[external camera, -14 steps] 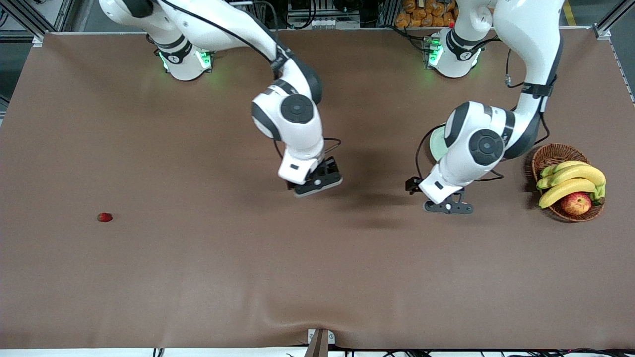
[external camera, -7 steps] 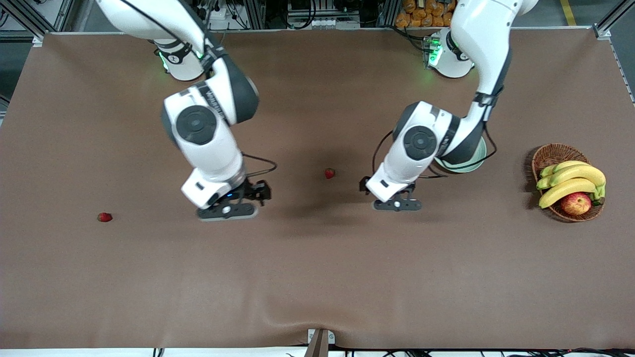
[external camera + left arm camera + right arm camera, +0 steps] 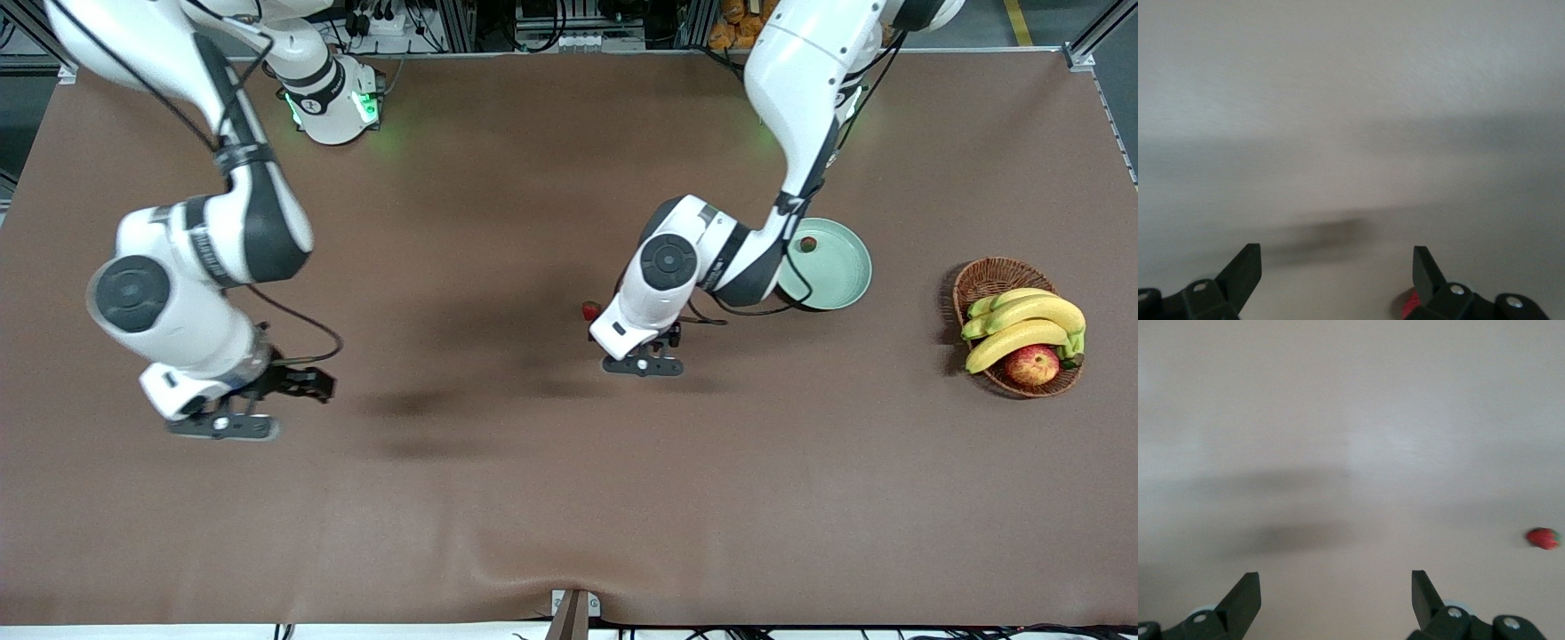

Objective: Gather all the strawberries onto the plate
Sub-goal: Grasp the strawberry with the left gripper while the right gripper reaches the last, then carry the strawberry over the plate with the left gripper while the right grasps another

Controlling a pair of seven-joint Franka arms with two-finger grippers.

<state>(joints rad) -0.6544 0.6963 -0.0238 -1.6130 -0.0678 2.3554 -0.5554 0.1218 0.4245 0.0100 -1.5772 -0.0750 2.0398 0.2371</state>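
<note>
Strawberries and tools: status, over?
Both tools open, empty, left tool beside a table strawberry, right tool near another. One strawberry in plate. Nothing blocking.

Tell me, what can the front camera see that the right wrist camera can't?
Only the front view shows the plate with one strawberry in it, the fruit basket, and both arms. Only the right wrist view shows a loose strawberry lying on the table; in the front view the right arm covers it. Both show the brown table and the right gripper, which is open and holds nothing.
</note>
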